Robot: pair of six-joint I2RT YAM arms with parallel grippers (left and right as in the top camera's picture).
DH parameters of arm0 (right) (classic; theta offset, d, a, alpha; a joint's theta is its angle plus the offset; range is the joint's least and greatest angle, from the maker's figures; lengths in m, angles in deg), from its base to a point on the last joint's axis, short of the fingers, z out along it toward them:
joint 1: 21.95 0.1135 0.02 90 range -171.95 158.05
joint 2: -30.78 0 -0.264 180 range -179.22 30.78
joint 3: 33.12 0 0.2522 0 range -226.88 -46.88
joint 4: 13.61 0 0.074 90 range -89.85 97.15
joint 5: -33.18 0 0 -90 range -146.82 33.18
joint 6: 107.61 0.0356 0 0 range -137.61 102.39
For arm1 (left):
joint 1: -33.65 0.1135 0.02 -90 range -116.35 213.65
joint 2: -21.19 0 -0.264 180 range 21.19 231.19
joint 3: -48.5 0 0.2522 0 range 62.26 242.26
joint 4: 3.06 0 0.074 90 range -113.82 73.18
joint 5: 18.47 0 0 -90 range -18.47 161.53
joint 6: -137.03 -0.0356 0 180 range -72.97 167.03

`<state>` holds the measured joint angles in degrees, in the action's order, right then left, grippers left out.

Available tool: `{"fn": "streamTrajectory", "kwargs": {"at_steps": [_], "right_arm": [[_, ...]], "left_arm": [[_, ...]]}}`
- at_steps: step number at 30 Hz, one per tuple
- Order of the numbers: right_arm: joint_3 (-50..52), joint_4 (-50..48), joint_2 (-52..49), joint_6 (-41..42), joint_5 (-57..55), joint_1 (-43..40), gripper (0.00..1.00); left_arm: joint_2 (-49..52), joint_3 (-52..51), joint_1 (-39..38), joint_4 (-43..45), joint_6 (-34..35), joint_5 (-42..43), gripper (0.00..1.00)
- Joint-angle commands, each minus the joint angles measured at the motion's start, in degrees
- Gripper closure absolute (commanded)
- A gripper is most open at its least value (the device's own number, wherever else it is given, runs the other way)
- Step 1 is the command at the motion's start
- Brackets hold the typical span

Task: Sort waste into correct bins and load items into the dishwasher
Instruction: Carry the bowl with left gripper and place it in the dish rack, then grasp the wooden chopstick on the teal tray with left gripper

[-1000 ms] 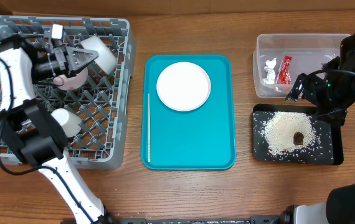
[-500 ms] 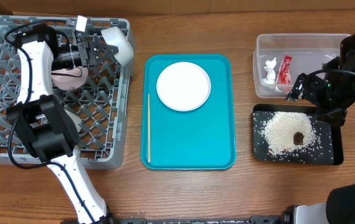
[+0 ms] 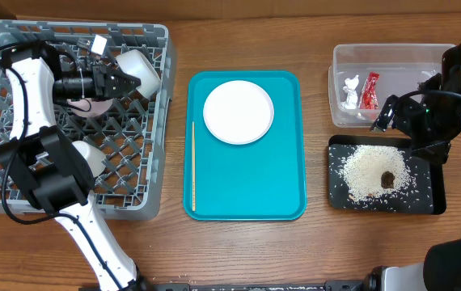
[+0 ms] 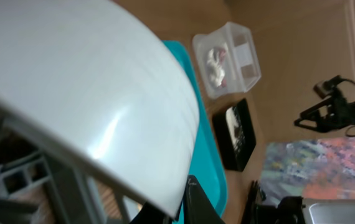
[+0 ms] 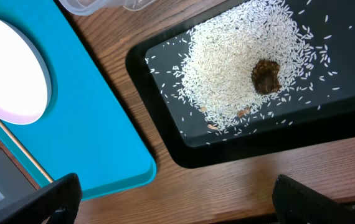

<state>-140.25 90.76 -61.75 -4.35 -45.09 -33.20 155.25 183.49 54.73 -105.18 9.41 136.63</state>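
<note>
My left gripper (image 3: pixel 119 81) is shut on the rim of the pale grey bowl (image 3: pixel 139 70) and holds it tilted over the back right of the grey dish rack (image 3: pixel 156 153). In the left wrist view the bowl (image 4: pixel 84 93) fills the upper left of the frame, with my fingers (image 4: pixel 180 202) on its edge. A pale pink bowl (image 3: pixel 85 105) and a white cup (image 3: pixel 86 158) sit in the rack. The white plate (image 3: pixel 238 111) lies on the teal tray (image 3: pixel 247 186). My right gripper (image 3: pixel 399 117) is open and empty beside the black tray (image 3: pixel 429 190), which holds rice (image 5: pixel 240 68) and a brown lump (image 5: pixel 266 76).
The clear tub (image 3: pixel 392 58) at the back right holds a white tissue (image 3: pixel 350 90) and a red wrapper (image 3: pixel 369 90). A thin wooden stick (image 3: pixel 192 166) lies along the teal tray's left side. The rack's walls and grid pegs surround my left arm.
My left gripper lifted the grey bowl up and to the right, then brought it back down and left over the rack. The right arm has not moved.
</note>
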Motion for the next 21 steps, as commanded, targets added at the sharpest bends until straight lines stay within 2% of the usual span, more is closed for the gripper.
{"fn": "streamTrajectory", "kwargs": {"at_steps": [1, 3, 5, 6, 9, 11, 16, 18, 20, 21], "right_arm": [[-0.46, -0.24, 0.59, -0.26, -0.35, -0.09, 0.0], [-0.46, -0.24, 0.59, -0.26, -0.35, -0.09, 0.0], [-0.46, -0.22, 0.59, -1.27, -0.33, -0.09, 0.01], [-0.46, -0.17, 0.59, -1.42, -0.37, -0.09, 0.01], [-0.46, -0.04, 0.59, -1.55, -0.35, -0.09, 0.01], [-0.46, -0.04, 0.59, -1.55, -0.35, -0.09, 0.01], [-0.46, -0.04, 0.59, -1.55, -0.35, -0.09, 0.01], [-0.46, -0.04, 0.59, -1.53, -0.33, -0.09, 0.01], [-0.46, -0.04, 0.59, -1.53, -0.35, -0.09, 0.01], [-0.46, -0.04, 0.59, -1.53, -0.35, -0.09, 0.0]], "left_arm": [[0.61, -0.17, 0.96, -2.73, 1.03, -12.28, 0.79], [0.61, -0.15, 1.68, -4.52, 3.67, -14.71, 0.71], [0.5, -0.15, 2.51, -5.22, 5.77, -16.7, 0.5], [0.44, -0.13, 3.04, -5.29, 7.17, -17.7, 0.47], [-0.22, 0.28, 4.57, -6.4, 7.67, -17.68, 0.47], [-1.38, 0.57, 5.33, -6.75, 7.72, -17.68, 0.39], [-7.74, 0.57, 5.35, -6.1, 8.09, -17.7, 0.28], [-10.93, 0.57, 4.68, -6.08, 8.11, -17.7, 0.2], [-14.6, 0.57, 3.34, -6.19, 8.15, -17.88, 0.04], [-16.28, 0.57, 2.54, -6.12, 8.63, -18.64, 0.0]]}}
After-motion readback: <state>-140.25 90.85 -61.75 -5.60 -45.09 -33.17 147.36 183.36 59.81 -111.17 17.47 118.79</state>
